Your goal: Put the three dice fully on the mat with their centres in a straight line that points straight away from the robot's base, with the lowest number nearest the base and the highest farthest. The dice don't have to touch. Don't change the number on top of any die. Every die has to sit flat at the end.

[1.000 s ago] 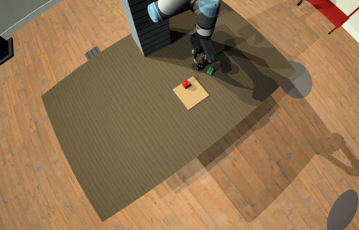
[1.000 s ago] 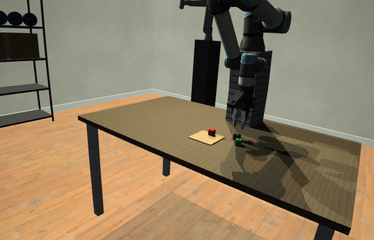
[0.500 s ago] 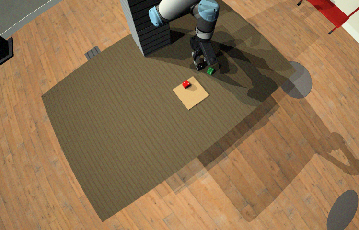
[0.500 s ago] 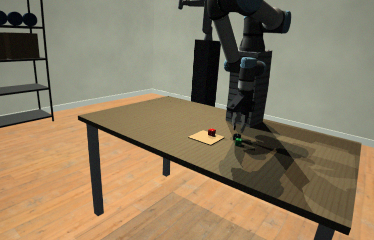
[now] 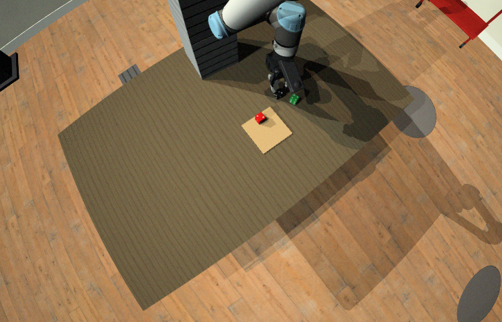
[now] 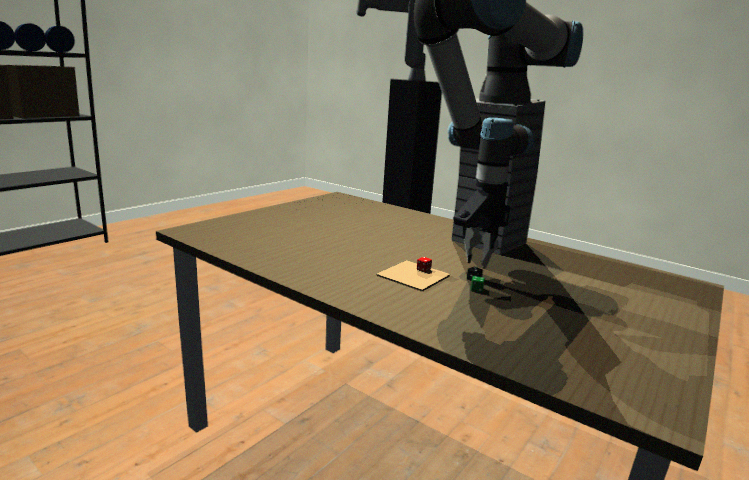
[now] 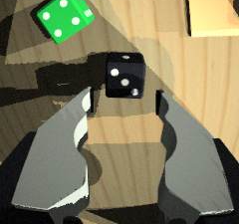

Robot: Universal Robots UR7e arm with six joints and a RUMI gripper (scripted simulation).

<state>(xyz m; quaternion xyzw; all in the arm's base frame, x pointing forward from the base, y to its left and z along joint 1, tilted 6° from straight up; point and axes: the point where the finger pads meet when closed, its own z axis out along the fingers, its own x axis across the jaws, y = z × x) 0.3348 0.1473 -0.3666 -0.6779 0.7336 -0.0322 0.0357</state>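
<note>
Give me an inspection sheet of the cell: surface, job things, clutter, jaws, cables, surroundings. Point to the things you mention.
Surface: wood-look table (image 5: 157,179) (image 6: 283,249), arm shadows across one side.
Mat: tan (image 5: 269,133) (image 6: 405,274) (image 7: 214,15), flat on the table.
Red die (image 5: 260,118) (image 6: 424,264): on the mat.
Black die (image 5: 279,93) (image 6: 474,273) (image 7: 124,76): off the mat, three on top.
Green die (image 5: 294,99) (image 6: 477,284) (image 7: 65,17): off the mat, four on top.
Clutter: nothing seen.
Jaws: apart, nothing between them, black die just ahead.
Cables: nothing seen.
Surroundings: shelf rack (image 6: 92,118), red cart (image 5: 460,19).

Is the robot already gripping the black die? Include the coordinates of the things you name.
No, in the wrist view the black die (image 5: 279,93) (image 6: 474,273) (image 7: 125,76) sits beyond the fingertips, with a gap between them.
</note>
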